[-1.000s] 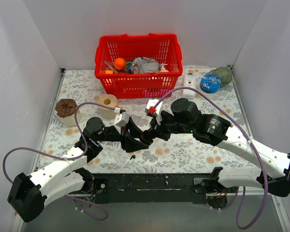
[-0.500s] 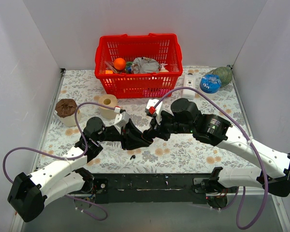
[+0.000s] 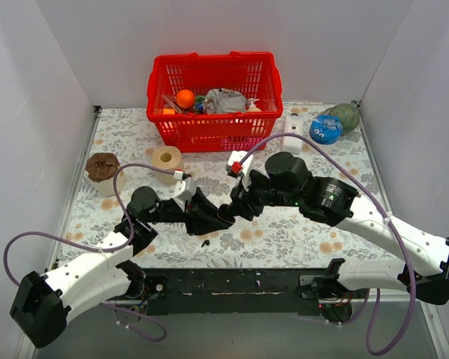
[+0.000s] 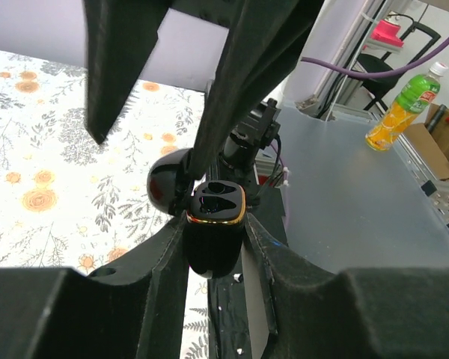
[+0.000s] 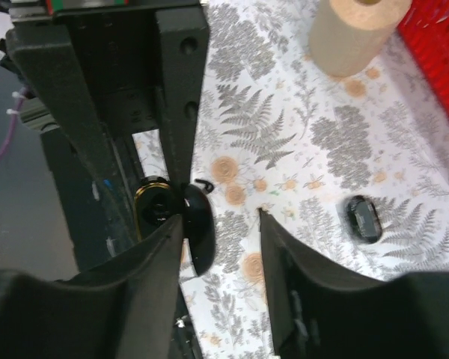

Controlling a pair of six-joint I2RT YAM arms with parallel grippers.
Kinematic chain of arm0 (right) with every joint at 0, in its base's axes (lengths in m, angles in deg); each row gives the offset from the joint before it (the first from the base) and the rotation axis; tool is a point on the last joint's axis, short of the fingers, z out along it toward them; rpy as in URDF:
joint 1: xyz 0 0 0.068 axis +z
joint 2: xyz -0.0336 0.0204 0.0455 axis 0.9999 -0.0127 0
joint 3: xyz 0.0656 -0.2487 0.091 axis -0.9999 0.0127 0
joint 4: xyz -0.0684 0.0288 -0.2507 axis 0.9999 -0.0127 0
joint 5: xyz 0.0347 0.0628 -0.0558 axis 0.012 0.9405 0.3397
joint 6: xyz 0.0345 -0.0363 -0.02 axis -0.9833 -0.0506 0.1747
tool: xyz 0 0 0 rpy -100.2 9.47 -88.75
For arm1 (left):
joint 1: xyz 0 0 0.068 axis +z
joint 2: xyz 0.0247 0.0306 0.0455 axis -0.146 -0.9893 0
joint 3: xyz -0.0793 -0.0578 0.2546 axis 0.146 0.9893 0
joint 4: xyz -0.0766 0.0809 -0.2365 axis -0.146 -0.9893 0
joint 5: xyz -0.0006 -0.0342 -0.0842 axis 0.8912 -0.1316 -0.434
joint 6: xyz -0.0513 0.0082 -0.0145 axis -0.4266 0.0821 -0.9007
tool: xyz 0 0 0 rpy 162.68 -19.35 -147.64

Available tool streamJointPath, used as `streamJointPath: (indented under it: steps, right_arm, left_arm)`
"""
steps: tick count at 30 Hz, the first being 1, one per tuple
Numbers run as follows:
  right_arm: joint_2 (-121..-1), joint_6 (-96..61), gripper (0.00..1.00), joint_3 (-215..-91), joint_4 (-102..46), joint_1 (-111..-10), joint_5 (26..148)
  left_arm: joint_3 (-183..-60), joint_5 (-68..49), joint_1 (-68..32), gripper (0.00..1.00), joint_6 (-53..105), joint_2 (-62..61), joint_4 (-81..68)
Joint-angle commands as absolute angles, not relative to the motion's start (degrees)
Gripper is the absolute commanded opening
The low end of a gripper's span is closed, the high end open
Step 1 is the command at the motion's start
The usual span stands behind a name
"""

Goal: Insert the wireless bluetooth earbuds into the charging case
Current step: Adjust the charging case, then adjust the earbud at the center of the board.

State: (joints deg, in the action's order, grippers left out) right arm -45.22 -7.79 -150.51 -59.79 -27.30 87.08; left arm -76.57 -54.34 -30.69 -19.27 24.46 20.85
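3 views, the left wrist's, the right wrist's and the top external, show the left end effector (image 4: pixel 215 224) clenching the open charging case (image 4: pixel 213 250).

Lab test cell: white partition walls (image 3: pixel 209 34), floral-cloth table (image 3: pixel 123 127), mounting rail (image 3: pixel 232 285).

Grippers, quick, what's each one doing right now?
Left gripper: closed on the charging case, whose lid is open.
Right gripper: open, holding nothing.
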Motion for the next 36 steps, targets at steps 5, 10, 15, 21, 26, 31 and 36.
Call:
streamJointPath:
  steps: [5, 10, 15, 21, 26, 31, 36]
  right_arm:
    - [-38.8, -15.7, 0.67, -150.5, -49.9, -31.2, 82.1]
    - [-36.2, -19.9, 0.73, -145.3, -47.7, -35.0, 80.3]
    - [-35.8, -23.3, 0.61, -133.0, -45.5, -36.6, 78.5]
    - [-41.8, -28.0, 0.48, -117.9, -36.6, -36.5, 83.6]
    - [-49.8, -29.1, 0.45, -115.6, -29.8, -36.3, 82.1]
    - [-55.2, -30.8, 0.27, -114.9, -24.4, -35.7, 83.1]
    - [-58.2, -32.9, 0.14, -112.6, -20.3, -35.1, 81.5]
  left_arm:
    - [-70.5, -45.2, -30.6, 0.0, -20.0, 32.8, 24.6]
    - [-67.9, -38.3, -30.6, 0.0, -21.4, 38.9, 23.3]
    - [-63.3, -29.8, -30.6, 0.0, -23.2, 50.3, 21.5]
    - [-62.6, -24.6, -30.7, 0.0, -23.4, 58.5, 15.4]
    - [-64.4, -24.8, -30.8, 0.0, -23.2, 58.7, 12.9]
    - [-65.8, -24.7, -30.8, 0.0, -22.6, 59.5, 10.4]
    - [-66.3, -24.1, -30.8, 0.0, -22.4, 60.7, 8.2]
